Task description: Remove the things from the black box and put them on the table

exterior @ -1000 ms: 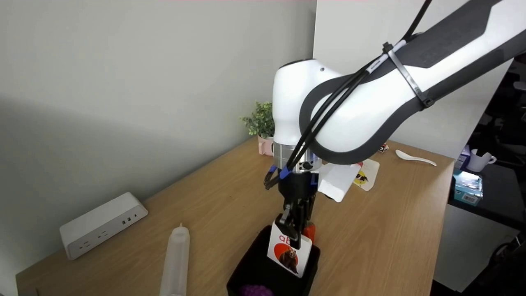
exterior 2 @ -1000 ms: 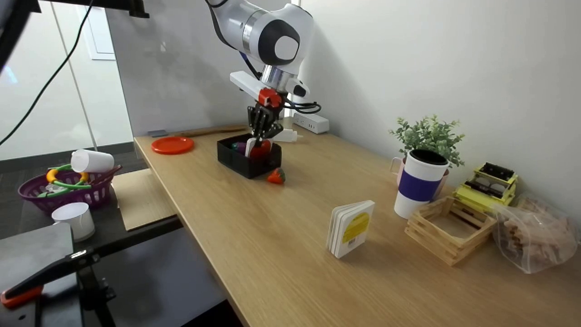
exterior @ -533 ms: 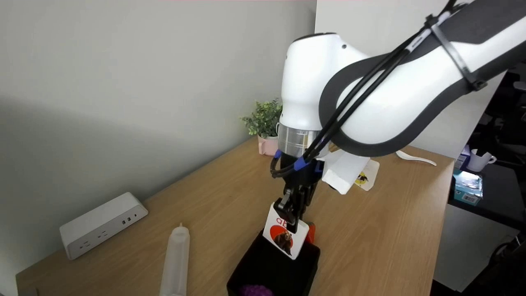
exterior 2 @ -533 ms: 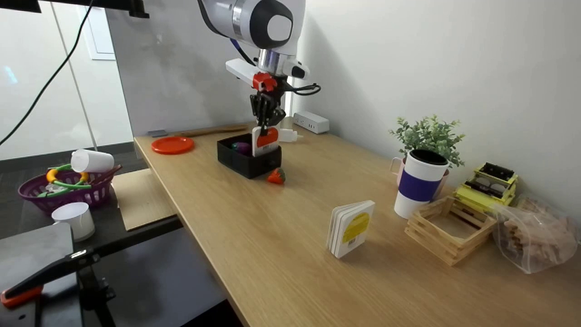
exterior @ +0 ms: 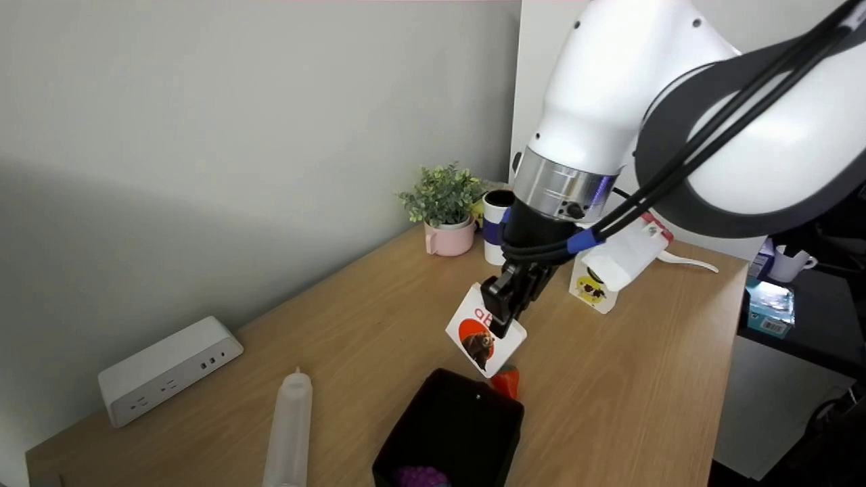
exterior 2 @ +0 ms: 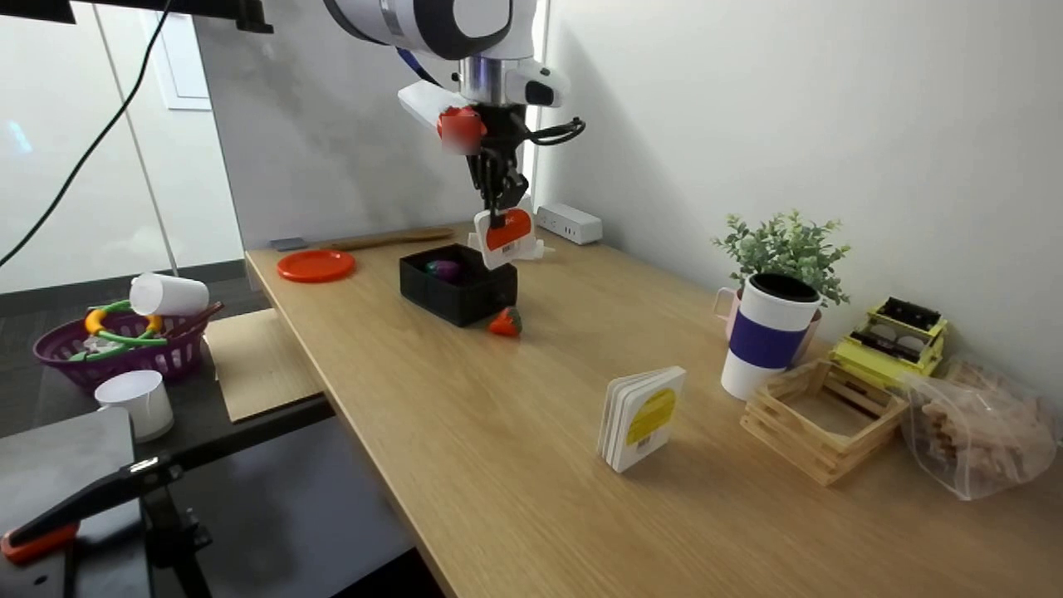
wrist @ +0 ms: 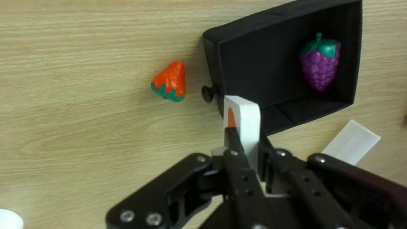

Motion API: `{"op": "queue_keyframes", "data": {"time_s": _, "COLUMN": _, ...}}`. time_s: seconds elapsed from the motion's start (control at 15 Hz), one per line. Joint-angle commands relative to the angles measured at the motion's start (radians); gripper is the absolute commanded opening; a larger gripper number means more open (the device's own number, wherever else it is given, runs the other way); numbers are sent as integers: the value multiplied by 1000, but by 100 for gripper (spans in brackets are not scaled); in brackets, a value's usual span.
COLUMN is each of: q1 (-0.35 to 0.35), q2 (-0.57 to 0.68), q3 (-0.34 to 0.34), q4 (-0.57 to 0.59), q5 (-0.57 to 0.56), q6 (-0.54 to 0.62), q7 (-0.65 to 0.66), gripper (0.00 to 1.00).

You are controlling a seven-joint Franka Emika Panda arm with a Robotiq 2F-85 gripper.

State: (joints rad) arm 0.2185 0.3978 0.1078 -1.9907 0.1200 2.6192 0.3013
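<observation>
Closest to us in the wrist view, our claw [wrist: 247, 134] pinches a white book [wrist: 250, 118] from both sides. The book hangs tilted, clear of the black box [wrist: 260, 63], which sits beyond it toward one o'clock. Inside the box, at its three o'clock end, we find a purple fruit [wrist: 319, 66] with a green top. A red strawberry [wrist: 171, 81] with green leaves lies on the table [wrist: 95, 111] outside the box, near it but apart, at nine o'clock. In an exterior view, with the box as our clock's centre, a bottle [exterior: 290, 429] lies near at nine; farther off, we see a power strip [exterior: 172, 372] between nine and ten, a second book [exterior: 589, 291] between one and two, a potted plant [exterior: 443, 203] at twelve and a white spoon [exterior: 678, 259] at two.
</observation>
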Motion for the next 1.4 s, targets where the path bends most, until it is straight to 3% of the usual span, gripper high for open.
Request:
{"op": "queue_keyframes", "data": {"time_s": 0.0, "q1": 5, "q2": -77, "q3": -33, "q4": -145, "q5": 0, "q6": 118, "q7": 74, "gripper": 3}}
{"op": "queue_keyframes", "data": {"time_s": 0.27, "q1": 60, "q2": -109, "q3": -145, "q4": -241, "q5": -68, "q6": 187, "q7": 306, "gripper": 3}}
{"op": "queue_keyframes", "data": {"time_s": 0.4, "q1": 88, "q2": -123, "q3": -209, "q4": -268, "q5": -124, "q6": 154, "q7": 440, "gripper": 3}}
{"op": "queue_keyframes", "data": {"time_s": 0.53, "q1": 83, "q2": -133, "q3": -222, "q4": -282, "q5": -142, "q6": 115, "q7": 527, "gripper": 3}}
{"op": "queue_keyframes", "data": {"time_s": 0.6, "q1": 50, "q2": -136, "q3": -189, "q4": -286, "q5": -104, "q6": 101, "q7": 503, "gripper": 3}}
{"op": "queue_keyframes", "data": {"time_s": 0.73, "q1": -49, "q2": -137, "q3": -73, "q4": -283, "q5": 60, "q6": 79, "q7": 325, "gripper": 3}}
{"op": "queue_keyframes", "data": {"time_s": 0.8, "q1": -123, "q2": -133, "q3": 19, "q4": -271, "q5": 149, "q6": 73, "q7": 222, "gripper": 3}}
{"op": "queue_keyframes", "data": {"time_s": 1.0, "q1": -251, "q2": -94, "q3": 165, "q4": -203, "q5": 338, "q6": 3, "q7": -11, "gripper": 3}}
{"op": "queue_keyframes", "data": {"time_s": 1.07, "q1": -274, "q2": -89, "q3": 185, "q4": -186, "q5": 402, "q6": -44, "q7": -87, "gripper": 3}}
{"op": "queue_keyframes", "data": {"time_s": 1.13, "q1": -255, "q2": -85, "q3": 156, "q4": -170, "q5": 459, "q6": -95, "q7": -152, "gripper": 3}}
{"op": "queue_keyframes", "data": {"time_s": 1.33, "q1": -240, "q2": -96, "q3": 106, "q4": -158, "q5": 484, "q6": -213, "q7": -175, "gripper": 3}}
